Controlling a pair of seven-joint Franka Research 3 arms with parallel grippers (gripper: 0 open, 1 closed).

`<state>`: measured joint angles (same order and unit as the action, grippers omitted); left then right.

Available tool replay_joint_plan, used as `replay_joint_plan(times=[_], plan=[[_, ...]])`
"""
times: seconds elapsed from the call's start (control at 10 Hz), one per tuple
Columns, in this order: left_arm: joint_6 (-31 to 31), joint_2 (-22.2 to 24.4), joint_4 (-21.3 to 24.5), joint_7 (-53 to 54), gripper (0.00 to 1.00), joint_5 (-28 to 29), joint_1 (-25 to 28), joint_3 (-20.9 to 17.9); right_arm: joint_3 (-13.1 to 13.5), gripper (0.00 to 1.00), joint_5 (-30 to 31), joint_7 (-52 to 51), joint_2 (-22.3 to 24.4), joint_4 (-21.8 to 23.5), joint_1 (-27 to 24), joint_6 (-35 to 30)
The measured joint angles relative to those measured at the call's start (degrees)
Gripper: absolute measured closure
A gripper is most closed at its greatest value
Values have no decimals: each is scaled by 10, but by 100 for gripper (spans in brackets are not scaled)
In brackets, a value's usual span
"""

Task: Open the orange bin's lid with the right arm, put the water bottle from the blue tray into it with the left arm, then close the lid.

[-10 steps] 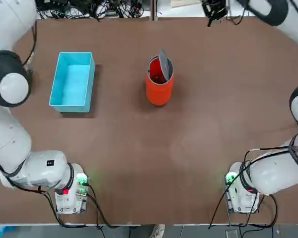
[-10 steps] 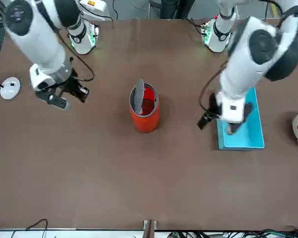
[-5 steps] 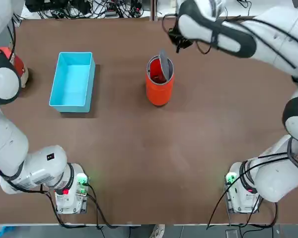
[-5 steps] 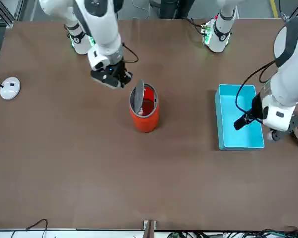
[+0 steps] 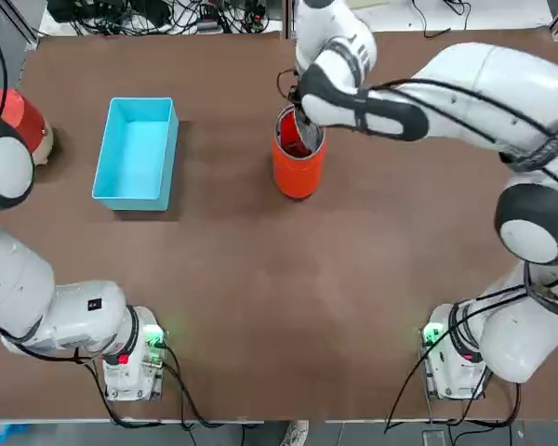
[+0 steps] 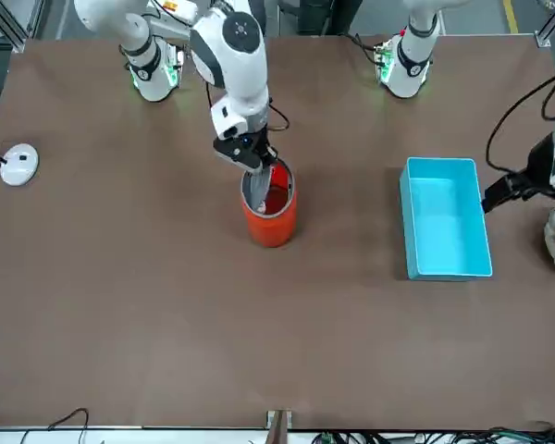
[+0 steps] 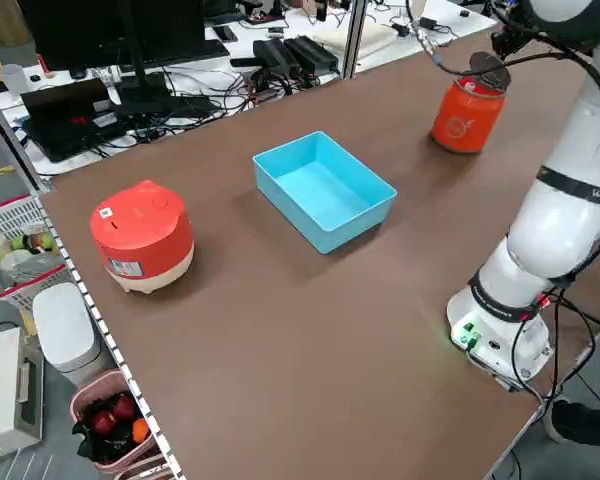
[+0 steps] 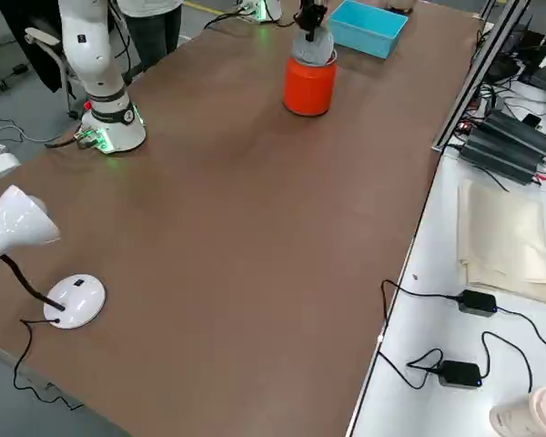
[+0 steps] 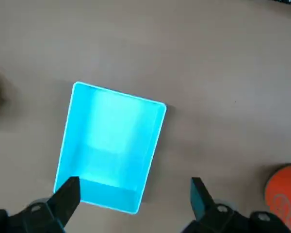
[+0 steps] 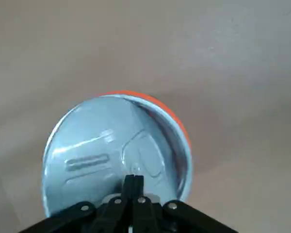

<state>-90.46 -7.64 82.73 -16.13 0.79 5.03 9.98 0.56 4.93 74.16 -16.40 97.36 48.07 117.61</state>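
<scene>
On the orange bin [image 6: 269, 218], the grey lid [image 10: 117, 153] gleams under the right gripper's [image 10: 133, 187] closed jaws.

Standing upright near the middle of the desk: the orange bin [image 5: 298, 165], a cylindrical can, orange-red outside and red inside. Sitting tilted in its mouth, one edge raised above the rim: the lid [image 6: 256, 188], a round grey metallic disc, leaving part of the opening showing. Seen from the right wrist, covering most of the rim. Lying well apart from the bin, toward the robot's left: the blue tray [image 5: 136, 152], light cyan, rectangular, with upright walls, showing only its bare floor. Not showing anywhere: the water bottle.
</scene>
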Motion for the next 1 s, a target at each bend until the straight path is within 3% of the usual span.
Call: replay_joint_plan(times=[0.2, 0.7, 1.0], plan=[[9, 3, 9, 9, 0, -11, -29, -9, 0, 99, 10, 20, -6, 0, 7, 14], [10, 3, 13, 73, 0, -23, -14, -18, 1, 99, 65, 89, -52, -2, 38, 61], [10, 3, 13, 69, 0, -23, -15, -18, 3, 99, 67, 90, -52, -4, 40, 61]])
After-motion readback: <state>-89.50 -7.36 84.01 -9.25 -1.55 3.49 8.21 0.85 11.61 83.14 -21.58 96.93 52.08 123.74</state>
